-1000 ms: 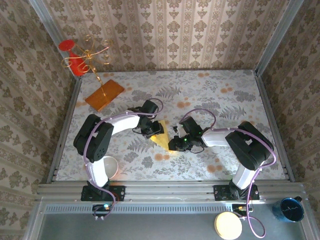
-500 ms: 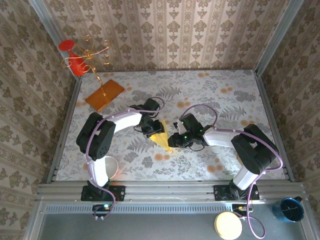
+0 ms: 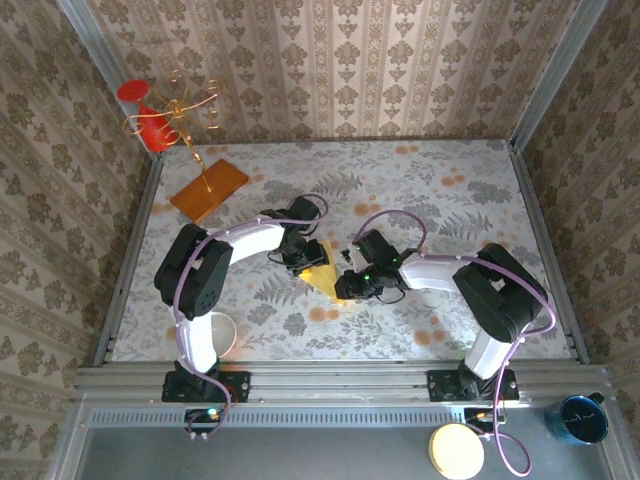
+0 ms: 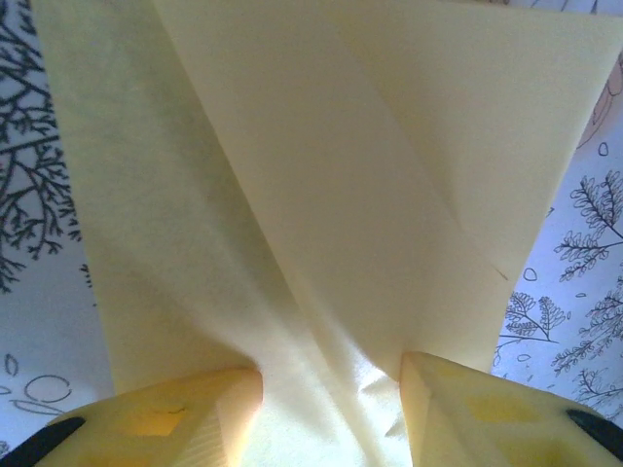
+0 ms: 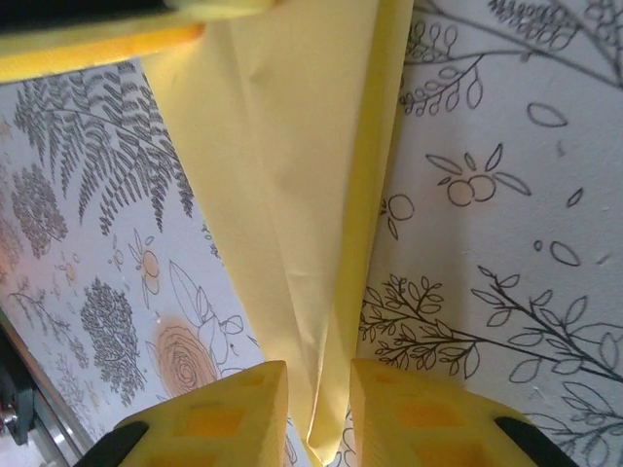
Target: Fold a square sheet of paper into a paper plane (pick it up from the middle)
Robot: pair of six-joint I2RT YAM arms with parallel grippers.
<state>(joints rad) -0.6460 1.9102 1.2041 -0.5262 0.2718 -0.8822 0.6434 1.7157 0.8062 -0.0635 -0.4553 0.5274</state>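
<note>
The half-folded sheet of paper [image 3: 322,277] lies near the middle of the table [image 3: 450,200]. It looks light, limp and easily creased. The left fingers [image 4: 185,413] stand half apart and press on it, so it puckers between them. The right fingers [image 5: 234,409], about a quarter open, stand either side of its folded edge, probably the stiffest hold.

The top external camera sits high above and behind both arm bases. It looks down over the whole table [image 3: 450,200] from far off. Each wrist camera rides just behind its own fingers and looks along them at very close range. All three views share the paper [image 3: 322,278] [image 4: 321,195] [image 5: 282,175], ahead of the left gripper [image 3: 303,262] [image 4: 331,389] and the right gripper [image 3: 346,284] [image 5: 318,384], and the patterned surface under it.
</note>
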